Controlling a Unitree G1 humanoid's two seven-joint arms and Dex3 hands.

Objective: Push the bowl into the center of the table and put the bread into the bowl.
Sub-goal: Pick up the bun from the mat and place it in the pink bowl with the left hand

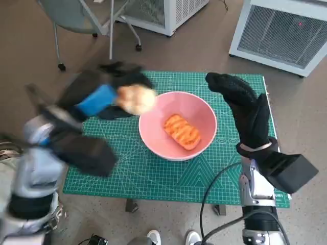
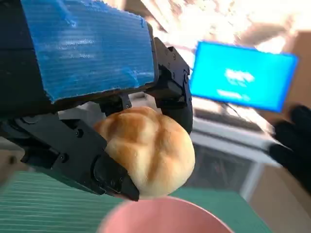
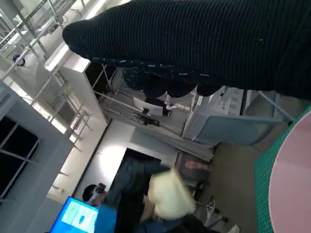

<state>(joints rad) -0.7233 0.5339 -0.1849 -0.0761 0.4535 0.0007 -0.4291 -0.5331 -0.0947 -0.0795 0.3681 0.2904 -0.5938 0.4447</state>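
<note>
A pink bowl (image 1: 159,138) stands near the middle of the green mat and holds an orange grilled bread (image 1: 182,130). My left hand (image 1: 110,94) grips a pale round bread roll (image 1: 136,98) just above the bowl's left rim. In the left wrist view the roll (image 2: 146,150) sits between the black fingers (image 2: 97,170), over the pink rim (image 2: 160,218). My right hand (image 1: 240,102) hovers by the bowl's right side, fingers spread, holding nothing. The right wrist view shows the glove (image 3: 204,43), the blurred roll (image 3: 167,194) and the bowl's edge (image 3: 291,184).
The green cutting mat (image 1: 153,176) covers the small table. A chair (image 1: 87,18) and white grilled units (image 1: 278,33) stand beyond the far edge. A person's shoes (image 1: 171,238) show at the near edge. A cable (image 1: 214,189) hangs by my right forearm.
</note>
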